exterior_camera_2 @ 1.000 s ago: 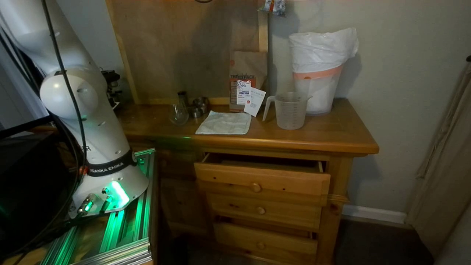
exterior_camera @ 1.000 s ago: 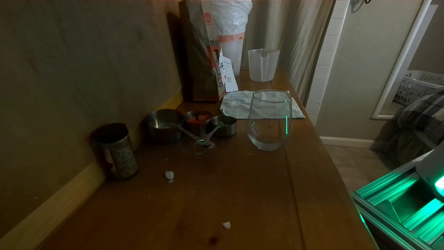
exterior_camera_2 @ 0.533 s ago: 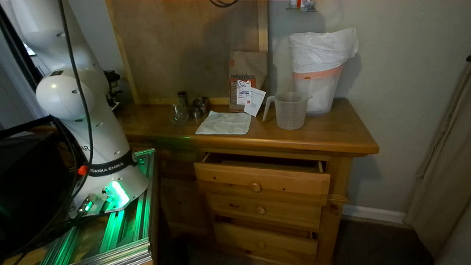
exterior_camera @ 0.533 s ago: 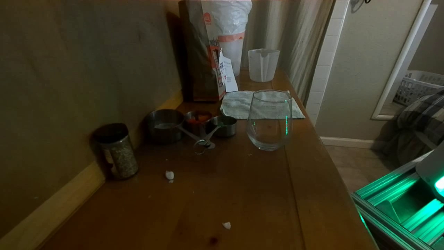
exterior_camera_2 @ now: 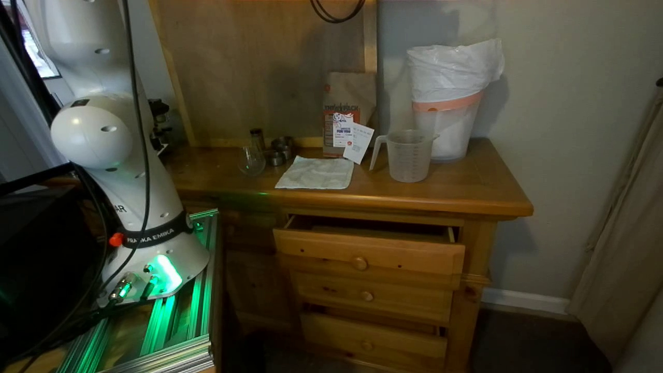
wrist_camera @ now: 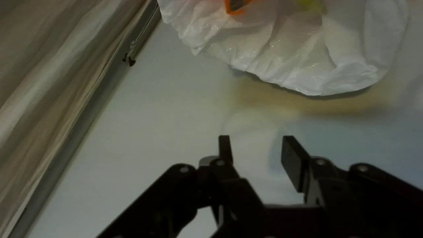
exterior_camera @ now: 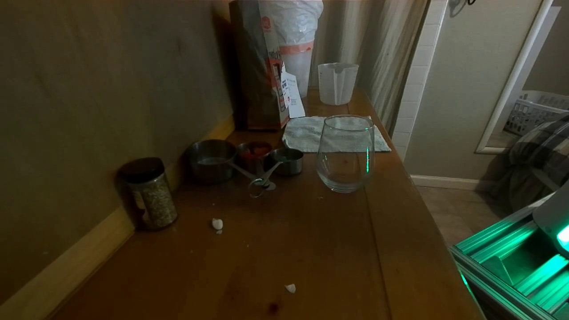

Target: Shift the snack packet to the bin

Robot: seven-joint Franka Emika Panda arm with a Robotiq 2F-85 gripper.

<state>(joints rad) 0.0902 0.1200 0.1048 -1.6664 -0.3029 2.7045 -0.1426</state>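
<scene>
The bin is a translucent tub with an orange band and a white plastic liner (exterior_camera_2: 456, 72), at the back right of the wooden cabinet; its liner also shows in an exterior view (exterior_camera: 297, 22). In the wrist view the liner (wrist_camera: 297, 49) fills the top. A small orange-and-dark piece (wrist_camera: 235, 6) and a yellow patch show against the liner at the top edge; I cannot tell whether either is the snack packet. The packet is otherwise out of view. My gripper (wrist_camera: 256, 142) is open with nothing between its fingers. It is outside both exterior views.
A brown paper bag (exterior_camera_2: 344, 83), a measuring jug (exterior_camera_2: 409, 155) and a cloth (exterior_camera_2: 316, 173) stand or lie near the bin. A stemless glass (exterior_camera: 346, 155), metal measuring cups (exterior_camera: 211, 162) and a spice jar (exterior_camera: 149, 193) are further along. The top drawer (exterior_camera_2: 368, 254) is partly open.
The packet hung at the top of an exterior view, moved right and up, and is now out of that view. The arm has swung more upright, and a black cable loop hangs lower at the top.
</scene>
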